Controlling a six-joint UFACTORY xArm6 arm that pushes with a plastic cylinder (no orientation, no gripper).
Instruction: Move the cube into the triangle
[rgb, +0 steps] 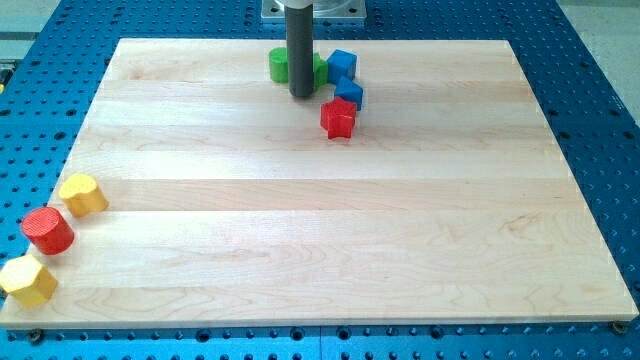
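Wooden board (300, 220) sits on a blue table (50, 120). My tip (301, 94) has no hand to open or close; it stands in front of the green block (281, 66), near the blue cube (342, 64), another blue block (350, 94) and the red star block (338, 118)

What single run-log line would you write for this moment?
tip at view's top, front of green block | blue blocks, red block to its right | cube not yet pushed
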